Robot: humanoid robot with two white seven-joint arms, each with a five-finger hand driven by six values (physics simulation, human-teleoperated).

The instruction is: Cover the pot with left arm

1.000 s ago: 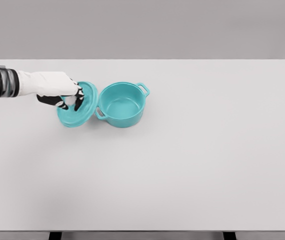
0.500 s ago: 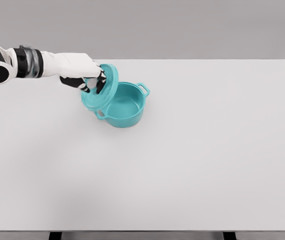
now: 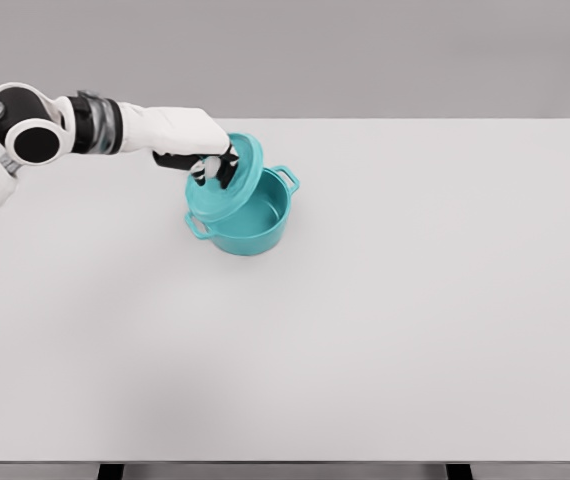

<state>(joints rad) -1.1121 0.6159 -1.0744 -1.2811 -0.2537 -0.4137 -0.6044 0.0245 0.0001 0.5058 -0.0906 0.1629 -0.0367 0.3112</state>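
1. The table [image 3: 385,330] is a plain white surface filling most of the frame, with a grey wall behind it along the top.
2. The pot [image 3: 255,222] is teal, round and open-topped, and stands upright on the table in the upper left-centre of the frame.
3. The pot has two loop handles: one at its upper right and one at its lower left.
4. The left arm enters from the upper left edge of the frame and reaches right toward the pot, with a dark band around the forearm.
5. The left hand [image 3: 200,150] sits just above and left of the pot, and its fingers [image 3: 215,172] are curled closed around the knob area of the lid [image 3: 233,188], gripping it.
6. The lid is teal, matching the pot, and is held tilted, its right edge raised and its top face turned toward the hand.
7. The lid overlaps the left part of the pot's opening; the right part of the pot's interior is uncovered and visible.
8. Whether the low edge of the lid touches the pot rim cannot be determined from this view.
9. The right arm does not appear in the frame.
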